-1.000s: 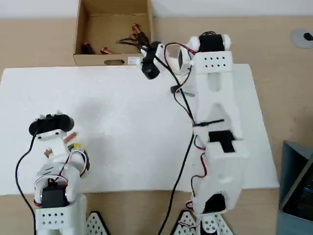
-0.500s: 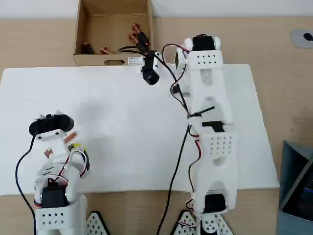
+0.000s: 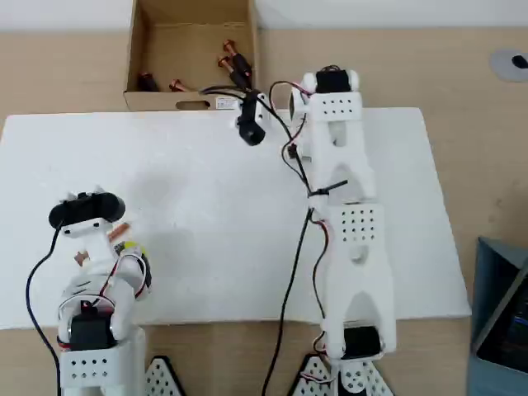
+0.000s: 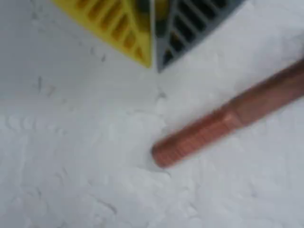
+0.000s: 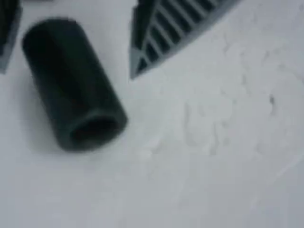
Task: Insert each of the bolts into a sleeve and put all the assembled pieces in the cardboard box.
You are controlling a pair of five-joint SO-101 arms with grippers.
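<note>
A copper bolt lies flat on the white mat, its threaded end just off my left gripper. That gripper is shut with nothing in it, its yellow and grey tips touching. From above, the bolt pokes out beside the left arm at the near left. A black sleeve lies on its side on the mat between the spread fingers of my open right gripper. The right arm stretches to the mat's far edge, close to the cardboard box. Bolt-and-sleeve pieces lie inside the box.
Black and red cables trail along the right arm's left side. A grey bin stands off the mat at the right edge. A small round disc lies on the wooden table at the far right.
The right arm has shifted slightly left over the mat's far edge. The left arm and the bolt have stayed put.
</note>
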